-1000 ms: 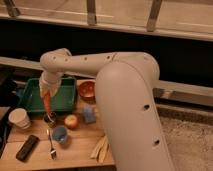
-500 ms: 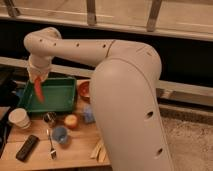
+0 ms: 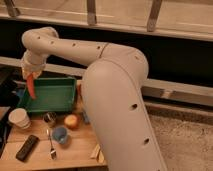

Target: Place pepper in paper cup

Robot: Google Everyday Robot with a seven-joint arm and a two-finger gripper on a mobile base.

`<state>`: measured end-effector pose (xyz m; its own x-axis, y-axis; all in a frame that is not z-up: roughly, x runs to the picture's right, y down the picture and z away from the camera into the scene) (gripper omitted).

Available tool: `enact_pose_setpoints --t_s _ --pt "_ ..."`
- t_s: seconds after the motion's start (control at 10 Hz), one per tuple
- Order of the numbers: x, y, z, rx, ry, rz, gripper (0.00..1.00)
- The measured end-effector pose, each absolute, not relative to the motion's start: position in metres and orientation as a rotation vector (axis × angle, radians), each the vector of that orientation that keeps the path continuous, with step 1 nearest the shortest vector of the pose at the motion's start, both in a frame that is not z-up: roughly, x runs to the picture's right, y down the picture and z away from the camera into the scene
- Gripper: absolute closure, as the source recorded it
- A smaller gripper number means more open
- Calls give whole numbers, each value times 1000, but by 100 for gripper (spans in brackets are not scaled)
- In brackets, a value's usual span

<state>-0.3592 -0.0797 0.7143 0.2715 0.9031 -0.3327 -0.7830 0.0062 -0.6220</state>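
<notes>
Gripper (image 3: 32, 75) jaws clamped on the pepper (image 3: 32, 88), which hangs down over the green tray's (image 3: 50, 102) left end. Paper cup (image 3: 19, 118) sits below-left, apart.

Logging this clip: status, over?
Gripper shut on pepper, raised over green tray. Paper cup below-left, on its side. Nothing blocking it.

Dim, warm indoor light, seemingly from above; the arm (image 3: 115, 85) is the brightest thing, with soft highlights on its upper curves. Dark band behind it reads nearly black. Whole view soft and low-detail (edges smeared, small items on the worktop (image 3: 75, 152) mushy). Gripper (image 3: 32, 75) sits high left above the tray, in shade. Shadows diffuse, no hard glare.
</notes>
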Motion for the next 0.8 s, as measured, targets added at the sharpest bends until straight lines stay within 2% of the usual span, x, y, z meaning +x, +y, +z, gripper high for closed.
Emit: enact_pose_setpoints --t_s 0.4,0.8 --pt "-362 -77 716 -830 -172 1316 100" --pt "-407 -53 730 -865 -185 1271 100"
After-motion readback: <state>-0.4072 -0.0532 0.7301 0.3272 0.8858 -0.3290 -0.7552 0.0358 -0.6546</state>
